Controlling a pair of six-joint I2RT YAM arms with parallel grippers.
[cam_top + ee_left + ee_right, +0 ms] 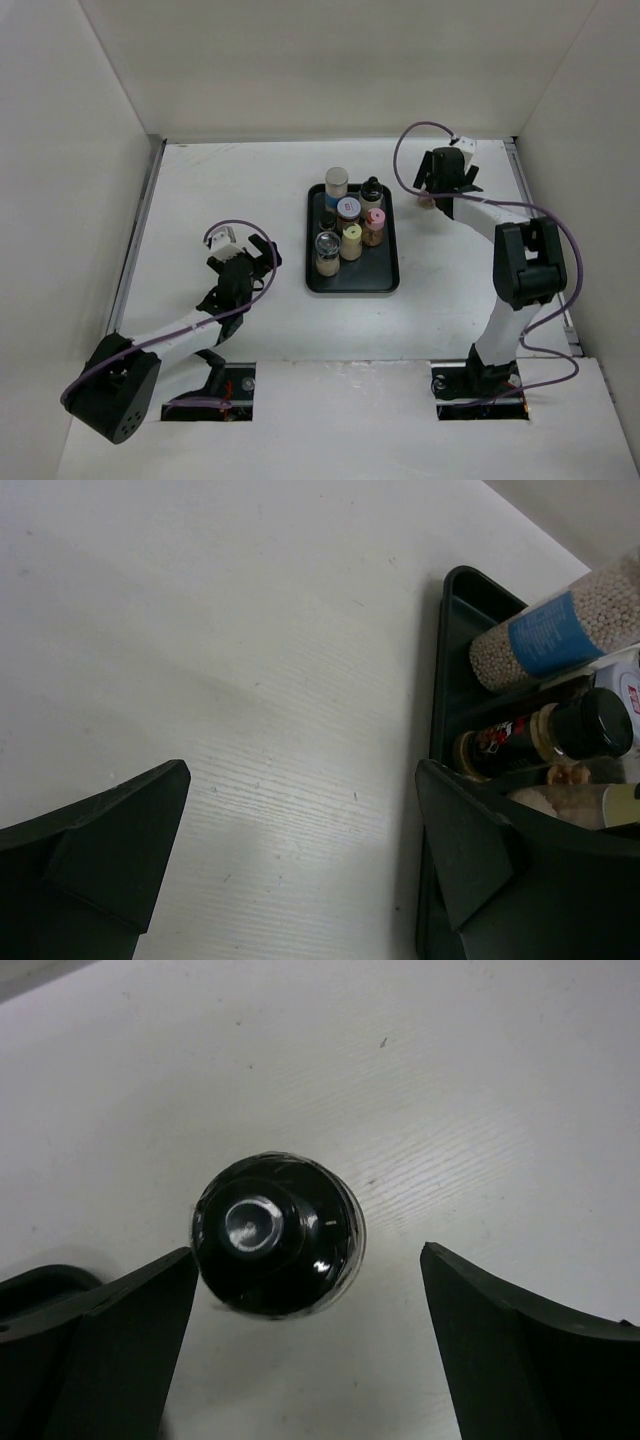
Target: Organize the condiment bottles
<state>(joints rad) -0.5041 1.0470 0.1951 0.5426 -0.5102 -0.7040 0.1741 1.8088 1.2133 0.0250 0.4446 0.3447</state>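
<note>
A flat black tray point(390, 272) in the middle of the table holds several condiment bottles, among them ones with a grey cap point(337, 180), a black cap point(372, 188), a pink cap point(375, 218) and a pale yellow cap point(351, 235). One dark-capped bottle point(275, 1232) stands alone on the table right of the tray, mostly hidden in the top view point(428, 201). My right gripper point(308, 1250) is open above it, the bottle nearer its left finger point(120, 1340); the gripper also shows in the top view point(440, 192). My left gripper point(265, 262) is open and empty, left of the tray.
The left wrist view shows the left gripper point(302, 770) over bare table, with the tray's rim point(437, 680), a blue-labelled peppercorn bottle point(555, 630) and a black-capped bottle point(545, 735) at its right. White walls enclose the table on three sides.
</note>
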